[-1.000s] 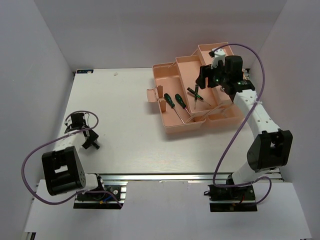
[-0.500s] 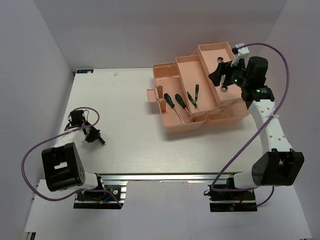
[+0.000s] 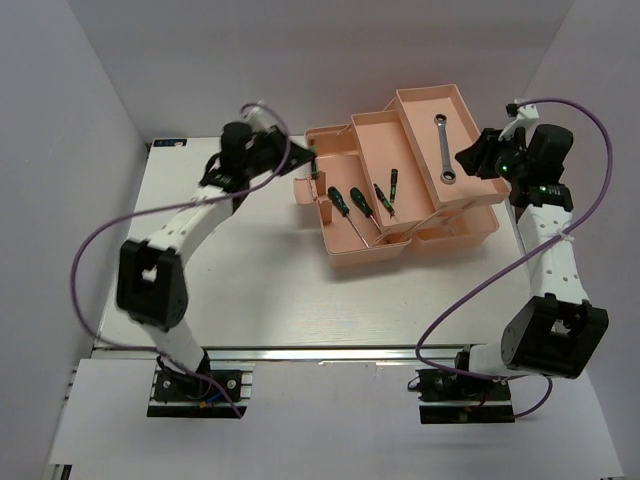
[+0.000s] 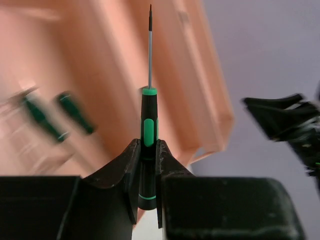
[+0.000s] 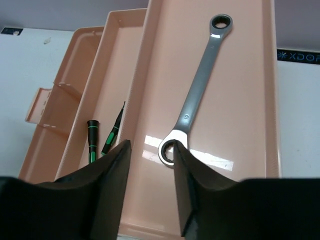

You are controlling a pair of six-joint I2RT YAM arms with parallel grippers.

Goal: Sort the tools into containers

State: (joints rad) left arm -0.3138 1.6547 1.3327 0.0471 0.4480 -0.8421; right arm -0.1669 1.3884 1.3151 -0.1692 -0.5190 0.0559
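Observation:
The salmon-pink toolbox (image 3: 336,148) stands open at the back right of the table. The silver ring-ended wrench (image 3: 441,148) lies in its top right tray (image 3: 424,104), also seen in the right wrist view (image 5: 197,97). Several screwdrivers (image 3: 340,203) lie in the lower compartments. My left gripper (image 3: 307,160) is at the toolbox's left end, shut on a black-and-green screwdriver (image 4: 148,125) with its shaft pointing away over the box. My right gripper (image 3: 470,158) is open and empty just right of the wrench tray, its jaws (image 5: 151,150) short of and above the wrench's near ring.
The toolbox handle and latch piece (image 3: 312,190) stick out at its left end. Two screwdrivers (image 5: 92,140) lie in the middle tray left of the wrench tray. White walls enclose the table on three sides.
My left arm swung from the table's near left to the toolbox, holding a screwdriver. My right gripper drew back to the right; the wrench now lies in the top tray.

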